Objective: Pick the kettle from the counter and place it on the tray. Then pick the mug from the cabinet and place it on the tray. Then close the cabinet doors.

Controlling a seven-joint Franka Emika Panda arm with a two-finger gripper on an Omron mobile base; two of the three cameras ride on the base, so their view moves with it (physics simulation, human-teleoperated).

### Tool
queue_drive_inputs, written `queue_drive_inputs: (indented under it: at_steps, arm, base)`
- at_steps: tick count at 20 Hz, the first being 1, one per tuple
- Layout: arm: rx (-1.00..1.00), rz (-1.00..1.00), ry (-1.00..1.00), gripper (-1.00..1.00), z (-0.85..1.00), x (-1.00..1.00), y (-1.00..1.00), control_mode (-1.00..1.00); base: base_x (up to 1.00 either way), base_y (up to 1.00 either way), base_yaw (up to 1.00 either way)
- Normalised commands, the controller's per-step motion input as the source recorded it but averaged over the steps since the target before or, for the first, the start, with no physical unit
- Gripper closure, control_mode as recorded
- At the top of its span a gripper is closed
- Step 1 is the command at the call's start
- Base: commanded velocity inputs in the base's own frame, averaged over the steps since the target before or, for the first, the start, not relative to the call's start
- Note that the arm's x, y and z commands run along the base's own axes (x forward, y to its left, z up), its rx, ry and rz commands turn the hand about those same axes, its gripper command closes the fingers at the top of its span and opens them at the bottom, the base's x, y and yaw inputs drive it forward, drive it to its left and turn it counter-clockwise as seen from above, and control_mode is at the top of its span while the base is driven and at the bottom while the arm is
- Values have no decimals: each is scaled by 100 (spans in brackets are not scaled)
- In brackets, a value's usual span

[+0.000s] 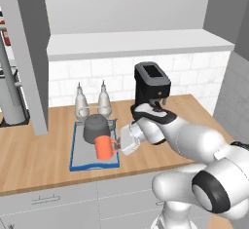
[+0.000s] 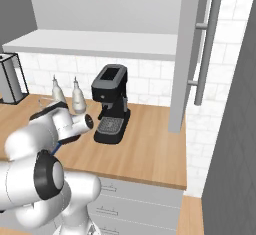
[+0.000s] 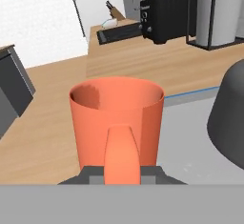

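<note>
The orange mug (image 1: 103,147) stands upright at the front of the grey, blue-rimmed tray (image 1: 74,147) on the wooden counter (image 1: 34,157). Whether it rests on the tray or hangs just above it, I cannot tell. My gripper (image 1: 117,146) reaches in from the right and is shut on the mug's handle. In the hand view the mug (image 3: 116,118) is close up, its handle between my gripper's (image 3: 123,171) tips. The dark grey kettle (image 1: 96,127) sits on the tray just behind the mug, nearly touching it. The cabinet (image 1: 136,43) above is open, with its doors (image 1: 26,52) (image 2: 187,54) swung out.
A black coffee machine (image 1: 151,87) stands on the counter behind my arm. Two pale shakers (image 1: 81,104) stand against the tiled wall behind the tray. A black toaster (image 3: 167,15) and a grey cylinder (image 1: 12,101) stand further left. Grey drawer fronts (image 1: 48,199) run below the counter.
</note>
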Motion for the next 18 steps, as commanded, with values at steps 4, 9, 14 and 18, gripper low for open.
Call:
queue_drive_inputs:
  at_steps: [4, 9, 14, 18]
  arm:
    - [1, 0, 0, 100, -14, 15, 5, -100]
    - [2, 0, 0, 100, -12, 15, 1, -100]
    - [2, 0, 0, 100, -14, 15, 6, -100]
    - [2, -1, 0, 100, -15, 18, 2, -100]
  base:
    - [0, 0, 0]
    - [0, 0, 0]
    - [0, 0, 0]
    - [0, 0, 0]
